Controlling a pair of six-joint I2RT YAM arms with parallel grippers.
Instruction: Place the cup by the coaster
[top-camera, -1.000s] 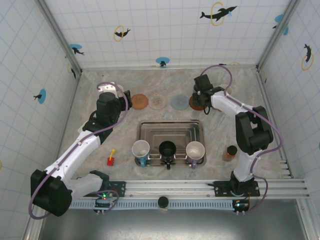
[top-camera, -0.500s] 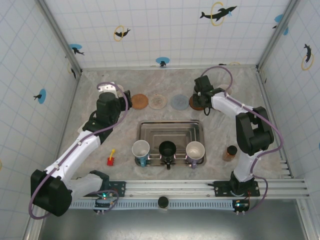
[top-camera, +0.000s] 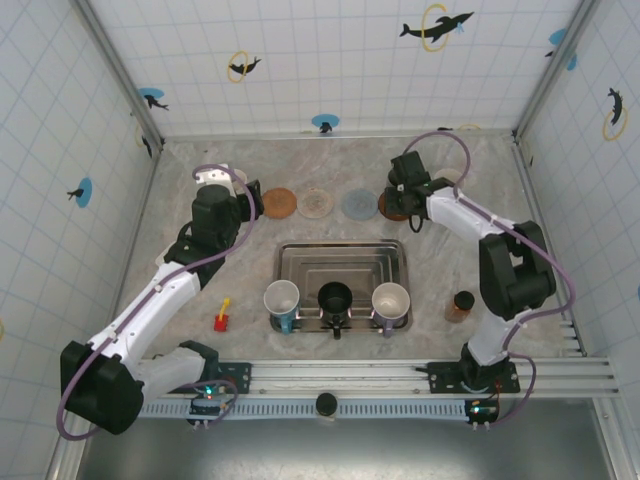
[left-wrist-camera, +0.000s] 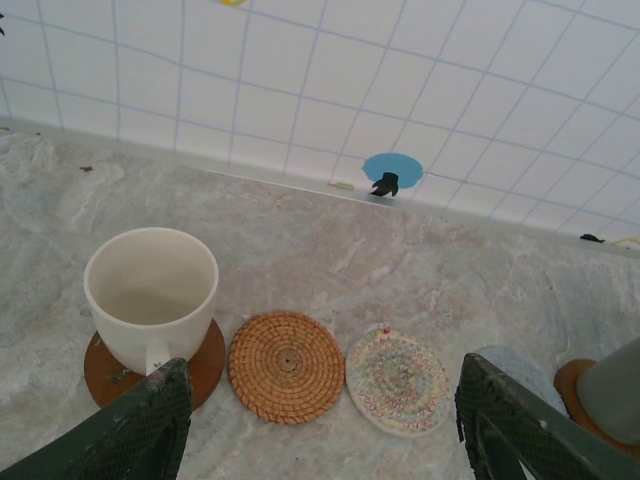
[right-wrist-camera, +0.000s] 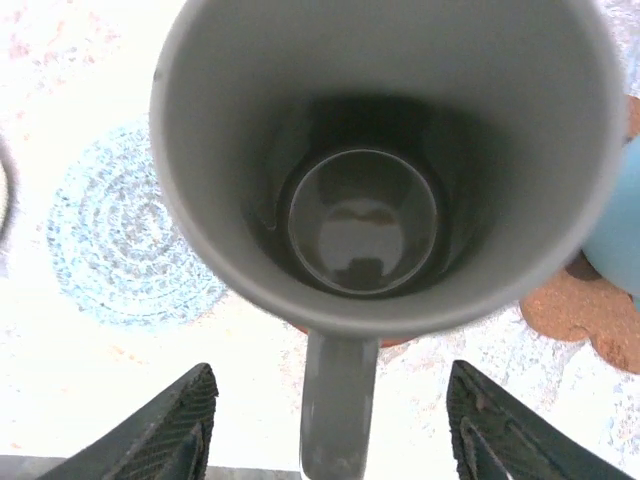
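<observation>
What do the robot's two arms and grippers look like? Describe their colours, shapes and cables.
Both the left arm and the right arm have white tubular links joined by chunky black joint housings. A purple cable loops along each. The left gripper and the right gripper each have two dark fingers with a fine crosshatched texture.

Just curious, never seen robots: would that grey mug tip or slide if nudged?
The grey mug looks rigid and empty, so probably light. Its glossy inside suggests a smooth, maybe slippery glaze. Standing upright on the brown coaster, it might tip if pushed high.
</observation>
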